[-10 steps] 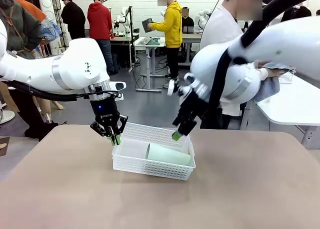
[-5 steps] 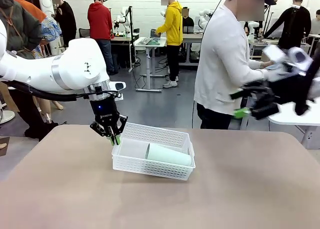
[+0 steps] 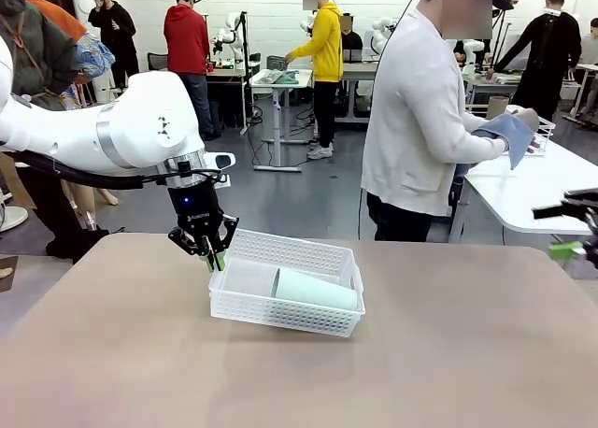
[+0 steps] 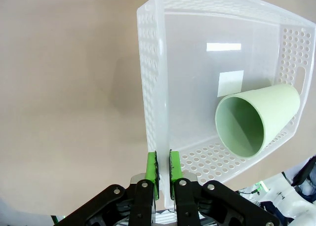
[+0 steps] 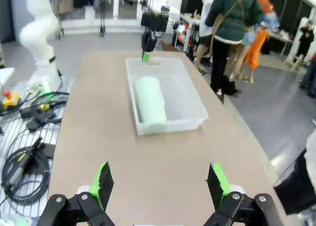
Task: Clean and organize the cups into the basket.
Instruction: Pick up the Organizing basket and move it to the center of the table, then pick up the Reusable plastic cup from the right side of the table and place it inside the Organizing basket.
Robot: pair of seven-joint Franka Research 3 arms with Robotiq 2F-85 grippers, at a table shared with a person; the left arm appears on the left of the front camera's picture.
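Basket (image 3: 280, 314) rim in left jaws, cup (image 3: 318, 290) inside

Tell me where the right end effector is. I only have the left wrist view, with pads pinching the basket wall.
Observer: The right end effector hangs by the right end of the table, well clear of the basket, jaws open and empty.
Operator: And the person?
Observer: The person stands at the far side, turned toward a white table, holding a blue cloth.
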